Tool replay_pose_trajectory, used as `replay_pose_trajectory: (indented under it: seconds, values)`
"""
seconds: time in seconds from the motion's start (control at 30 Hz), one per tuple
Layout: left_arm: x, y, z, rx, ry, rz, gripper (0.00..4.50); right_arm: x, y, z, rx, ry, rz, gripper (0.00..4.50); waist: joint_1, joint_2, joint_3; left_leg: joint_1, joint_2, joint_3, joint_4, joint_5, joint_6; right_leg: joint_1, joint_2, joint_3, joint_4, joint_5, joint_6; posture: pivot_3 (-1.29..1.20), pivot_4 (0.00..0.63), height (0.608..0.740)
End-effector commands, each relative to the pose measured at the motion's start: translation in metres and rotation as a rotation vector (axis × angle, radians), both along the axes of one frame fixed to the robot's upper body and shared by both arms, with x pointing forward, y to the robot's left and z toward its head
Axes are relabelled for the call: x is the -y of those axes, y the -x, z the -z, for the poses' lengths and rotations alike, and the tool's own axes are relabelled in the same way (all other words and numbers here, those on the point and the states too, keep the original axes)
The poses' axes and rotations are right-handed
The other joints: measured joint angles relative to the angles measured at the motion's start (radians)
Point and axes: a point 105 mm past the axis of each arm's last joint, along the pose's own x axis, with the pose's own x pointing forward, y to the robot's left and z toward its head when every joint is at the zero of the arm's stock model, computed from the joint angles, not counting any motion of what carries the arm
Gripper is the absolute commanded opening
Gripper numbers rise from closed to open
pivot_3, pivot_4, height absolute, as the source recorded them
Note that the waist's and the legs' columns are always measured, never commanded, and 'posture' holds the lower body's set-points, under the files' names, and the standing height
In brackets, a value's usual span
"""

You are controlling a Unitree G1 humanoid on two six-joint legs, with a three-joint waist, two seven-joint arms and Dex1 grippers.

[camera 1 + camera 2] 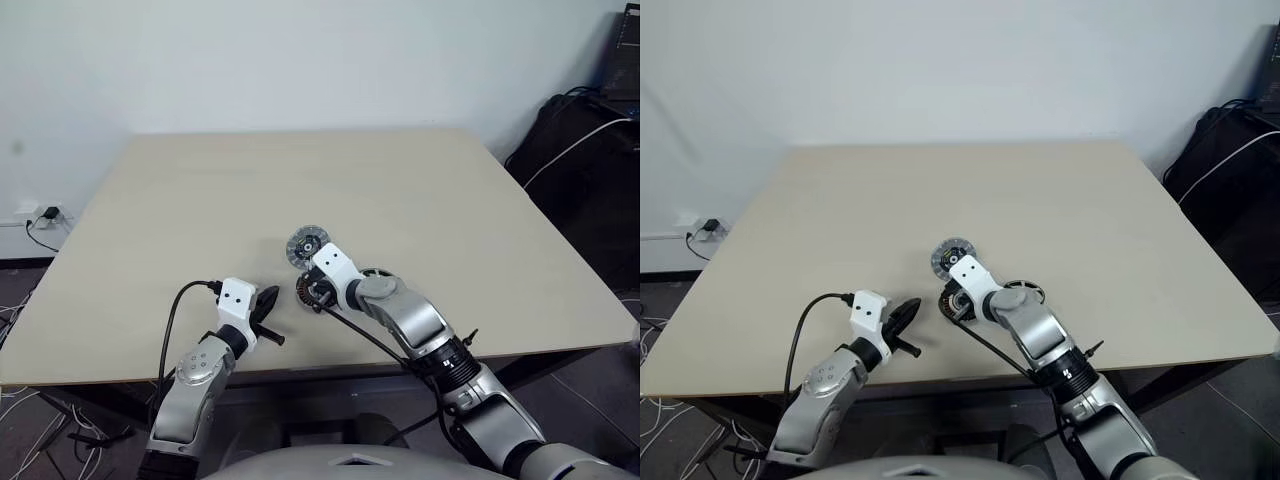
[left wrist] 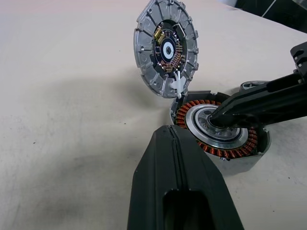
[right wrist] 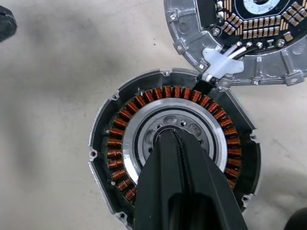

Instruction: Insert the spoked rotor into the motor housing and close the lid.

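Observation:
The motor housing [image 3: 117, 143] lies open on the table, with copper windings ringing a silvery centre. My right gripper [image 3: 169, 136] is shut and points down, its tips resting in that centre [image 2: 216, 120]. The lid [image 2: 165, 48] stands tilted open at the housing's far rim, joined to it by a white clip and showing its inner ribbed face and bluish centre [image 1: 305, 243]. My left gripper [image 2: 172, 132] is shut and empty, hovering just left of the housing [image 1: 268, 310]. A dark ring [image 1: 375, 273], apparently the spoked rotor, lies behind my right wrist and is mostly hidden.
The beige table [image 1: 400, 190] stretches far beyond the parts. Its front edge runs just under my arms. Black bags with white cables [image 1: 585, 150] stand off the right side. A wall socket with a plug [image 1: 45, 213] sits at the left.

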Motion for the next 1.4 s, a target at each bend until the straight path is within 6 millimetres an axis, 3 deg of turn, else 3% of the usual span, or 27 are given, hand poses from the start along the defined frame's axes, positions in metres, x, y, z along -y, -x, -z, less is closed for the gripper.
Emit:
replay_pose_trajectory:
  seconds: [0.03, 0.4, 0.67, 1.13, 1.4]
  values:
    - [0.004, -0.005, -0.011, 0.049, 0.014, 0.005, 0.0, 0.003, -0.004, -0.004, 0.016, 0.024, -0.003, 0.02, 0.0, 0.0, 0.0, 0.0, 0.0, 0.0, 0.0, 0.0, 0.0, 0.0, 0.0, 0.0, 0.0, 0.0, 0.0, 0.0, 0.0, 0.74]
    - [0.004, -0.005, -0.01, 0.045, 0.016, -0.001, 0.0, 0.005, -0.002, -0.003, 0.015, 0.036, -0.019, 0.02, 0.001, 0.0, 0.0, 0.0, 0.0, 0.0, 0.0, 0.0, 0.0, 0.0, 0.0, 0.0, 0.0, 0.0, 0.0, 0.0, 0.0, 0.74]
    - [0.005, -0.004, -0.007, 0.033, 0.016, -0.005, 0.0, 0.005, -0.006, -0.005, 0.111, 0.088, -0.026, 0.02, 0.001, 0.0, 0.0, 0.0, 0.0, 0.0, 0.0, 0.0, 0.0, 0.0, 0.0, 0.0, 0.0, 0.0, 0.0, 0.0, 0.0, 0.74]
    - [0.006, -0.004, -0.004, 0.019, 0.017, -0.009, 0.0, -0.016, 0.007, -0.022, 0.137, -0.001, -0.122, 0.02, 0.0, 0.0, 0.0, -0.001, 0.0, 0.0, 0.0, 0.0, 0.0, 0.0, 0.0, -0.001, 0.0, 0.0, 0.0, 0.0, 0.0, 0.74]
    - [0.005, -0.004, -0.004, 0.02, 0.017, -0.011, 0.0, -0.011, 0.001, -0.018, 0.139, 0.004, -0.069, 0.02, 0.0, 0.0, 0.0, -0.001, 0.0, 0.0, 0.0, 0.0, 0.0, 0.0, 0.0, -0.001, 0.0, 0.0, 0.0, 0.0, 0.0, 0.74]
